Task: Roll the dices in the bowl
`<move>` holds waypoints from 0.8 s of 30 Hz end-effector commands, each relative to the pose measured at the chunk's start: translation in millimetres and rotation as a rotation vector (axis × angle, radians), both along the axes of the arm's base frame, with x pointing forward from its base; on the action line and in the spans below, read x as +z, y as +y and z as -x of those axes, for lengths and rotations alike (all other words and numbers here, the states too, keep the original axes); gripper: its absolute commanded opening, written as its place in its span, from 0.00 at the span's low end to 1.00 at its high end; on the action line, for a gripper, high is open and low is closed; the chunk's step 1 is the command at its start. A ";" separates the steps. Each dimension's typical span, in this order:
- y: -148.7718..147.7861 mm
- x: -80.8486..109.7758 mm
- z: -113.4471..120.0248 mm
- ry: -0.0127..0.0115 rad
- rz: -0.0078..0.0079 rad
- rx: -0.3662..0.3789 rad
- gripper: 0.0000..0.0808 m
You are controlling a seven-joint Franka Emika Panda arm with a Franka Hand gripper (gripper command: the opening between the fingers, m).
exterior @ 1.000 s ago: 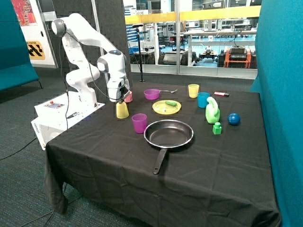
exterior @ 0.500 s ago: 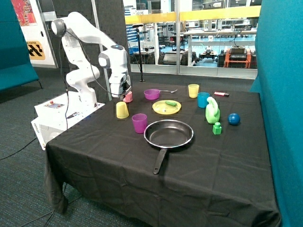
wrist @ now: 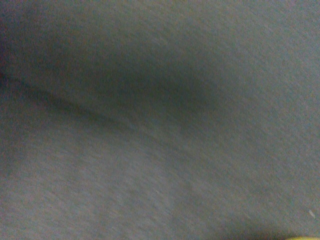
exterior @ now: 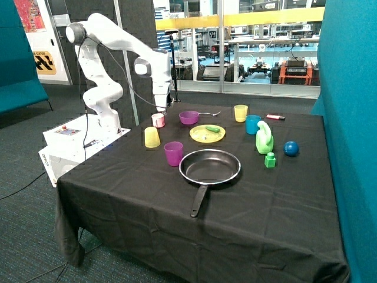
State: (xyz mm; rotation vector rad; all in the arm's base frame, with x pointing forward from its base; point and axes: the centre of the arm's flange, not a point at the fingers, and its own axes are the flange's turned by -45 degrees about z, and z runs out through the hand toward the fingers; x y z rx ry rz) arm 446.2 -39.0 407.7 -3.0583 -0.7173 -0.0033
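The jaws cannot be read as wide or narrow: in the outside view the gripper (exterior: 161, 108) is hanging small and dark at the end of the white arm (exterior: 112, 35), and the wrist view is showing only blurred dark cloth. The gripper is hovering just above a small pink cup (exterior: 158, 120), near the back edge of the worktop (exterior: 177, 212), which is lying under a black cloth.

The bowl (exterior: 189, 117), shallow, round and purple, is sitting near the far edge of the worktop, a little apart from the gripper and beside the pink cup. A metal spoon (exterior: 210, 113) is lying just to the right of it. Whether any dice are sitting in the bowl cannot be told.

Nearer the camera, a yellow cup (exterior: 152, 137) is standing upside down, and a taller purple cup (exterior: 173, 153) is standing upright just beside the black frying pan (exterior: 210, 167), whose handle is pointing toward the front edge. A yellow plate (exterior: 207, 134) carrying a small green thing is lying between the bowl and the pan. Farther along are standing a second yellow cup (exterior: 240, 112), a blue cup (exterior: 253, 124), a green bottle (exterior: 264, 138), a green block (exterior: 270, 160) and a blue ball (exterior: 291, 148).
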 end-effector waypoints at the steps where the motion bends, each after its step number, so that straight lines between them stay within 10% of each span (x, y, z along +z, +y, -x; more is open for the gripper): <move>1: 58.2 14.8 -15.1 0.0019 0.0009 0.134 0.00; 24: 149.3 20.4 -6.4 0.0018 0.0011 0.338 0.00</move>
